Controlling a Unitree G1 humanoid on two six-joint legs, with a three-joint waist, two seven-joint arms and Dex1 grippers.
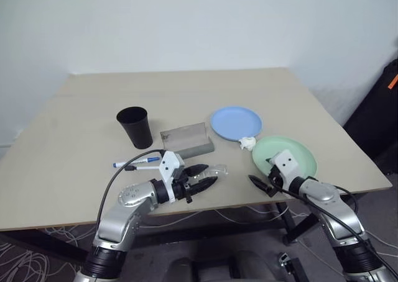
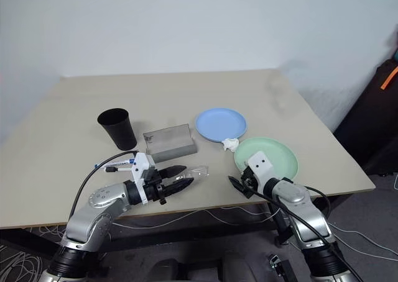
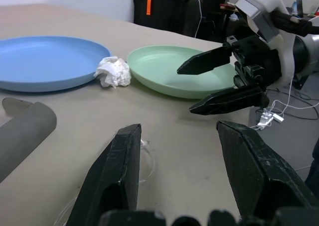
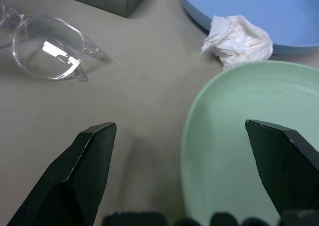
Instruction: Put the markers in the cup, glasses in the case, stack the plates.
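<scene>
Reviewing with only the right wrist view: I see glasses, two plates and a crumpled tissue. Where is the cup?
Observer: The black cup stands upright on the table, left of the grey case.
Operator: Any markers?
Observer: A blue-capped marker lies on the table in front of the cup, not in it.
Operator: And the left gripper?
Observer: The left gripper is open, right beside the glasses.

This looks like a robotics lab or test room. A plain beige rectangular counter [image 1: 186, 95] stands against a bare white wall [image 1: 186, 21]. Loose white and black cables [image 1: 205, 217] trail over the grey floor [image 2: 373, 220] beneath it. A black bag with an orange strap [image 1: 382, 108] sits in the corner, and nothing domestic furnishes the room.
</scene>
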